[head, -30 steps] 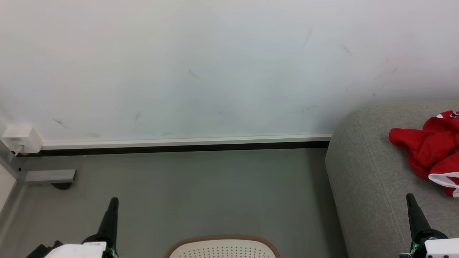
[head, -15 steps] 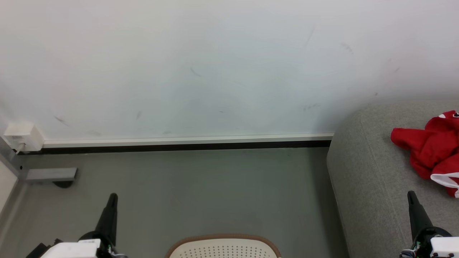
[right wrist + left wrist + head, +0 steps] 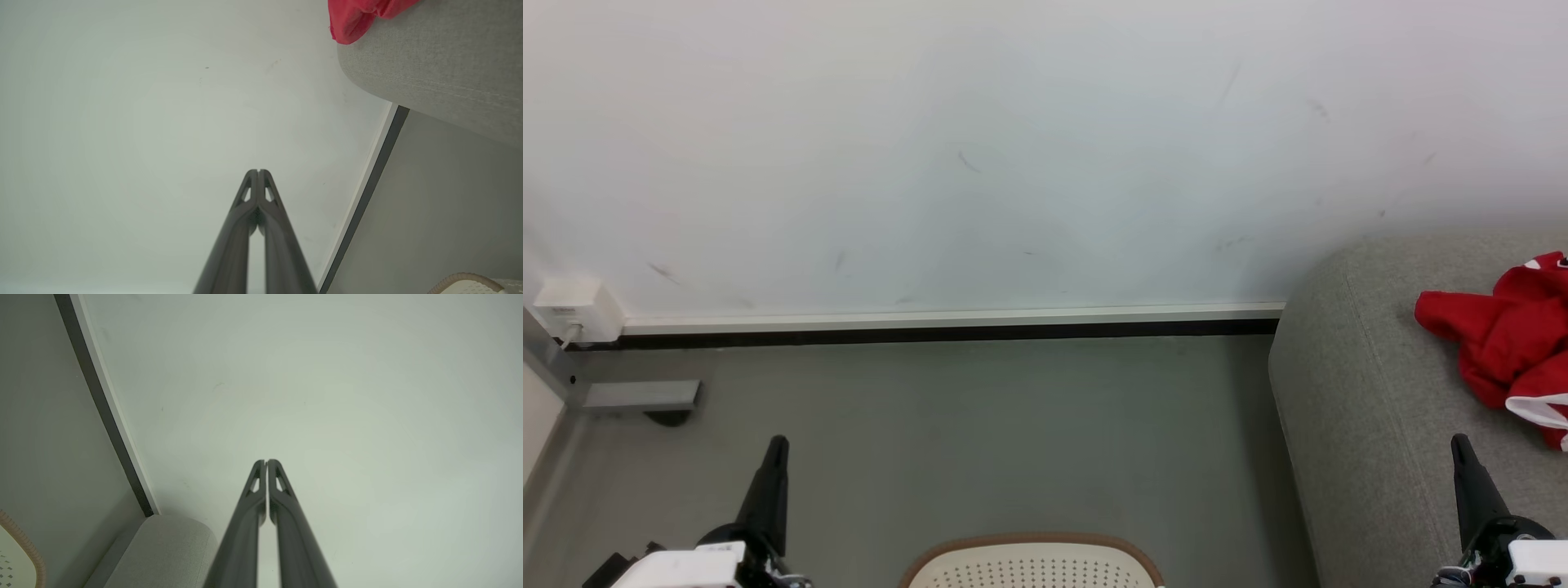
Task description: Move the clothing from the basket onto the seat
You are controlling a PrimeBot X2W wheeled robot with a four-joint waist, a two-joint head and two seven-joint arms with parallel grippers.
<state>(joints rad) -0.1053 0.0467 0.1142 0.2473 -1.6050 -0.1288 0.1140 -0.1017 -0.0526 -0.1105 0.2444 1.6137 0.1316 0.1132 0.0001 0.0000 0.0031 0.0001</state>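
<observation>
We list the items nearest first.

Grippers, two. The left gripper [image 3: 777, 447] stands at the lower left of the head view, over the bare grey floor [image 3: 980, 425]. Its own wrist view shows the two fingers closed together at the tips, with nothing between them. The right gripper [image 3: 1459, 445] stands at the lower right, in front of the seat's near edge. Its wrist view shows the fingers pressed together in the same way, holding nothing.

Basket [image 3: 1031, 541], one. It sits at the bottom centre between the grippers. We see its brown rim and a piece of perforated cream wall. We cannot tell what lies inside it.

Seat [image 3: 1347, 392], one. This is a grey sofa to the right of the basket, well apart from it. The right wrist view adds its rounded edge with a stitched seam.

Clothing [image 3: 1499, 343], one crumpled red heap with a white-trimmed hem. It rests on top of the seat toward the right edge, clear of both grippers. We cannot count the garments in it. The right wrist view adds a red fold lying at the seat's rounded edge.

Wall [image 3: 1013, 163], one, white and scuffed. A pale skirting strip [image 3: 931, 315] runs above a dark line.

Socket box [image 3: 574, 311], one, white, at the far left. Below it is one grey bracket [image 3: 641, 395] on the floor.
</observation>
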